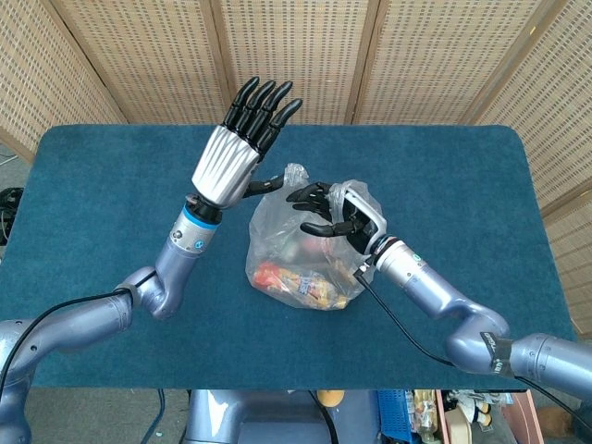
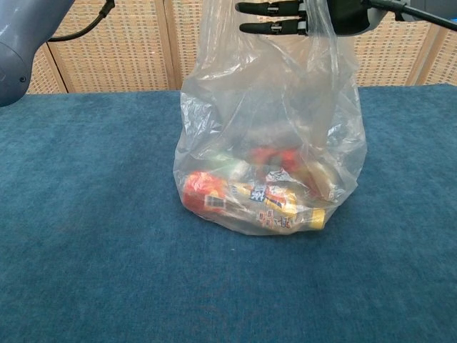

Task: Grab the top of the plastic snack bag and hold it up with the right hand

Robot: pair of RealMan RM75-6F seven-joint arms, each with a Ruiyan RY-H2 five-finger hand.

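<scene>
A clear plastic snack bag (image 1: 298, 252) (image 2: 271, 143) stands upright mid-table with colourful snack packets (image 2: 257, 200) in its bottom. My right hand (image 1: 326, 211) (image 2: 300, 17) hovers at the bag's top with its black fingers half-curled. Loose plastic of the top loops around the backs of its fingers, but the fingers are not closed on it. My left hand (image 1: 242, 141) is raised above the bag's left side, fingers straight and spread; its thumb (image 1: 265, 185) points at the bag's left top edge. The bag's top edge is cut off in the chest view.
The blue cloth-covered table (image 1: 111, 185) (image 2: 86, 214) carries only the bag. A wicker screen (image 1: 305, 46) stands behind the far edge. My left forearm (image 2: 25, 36) shows at the chest view's upper left.
</scene>
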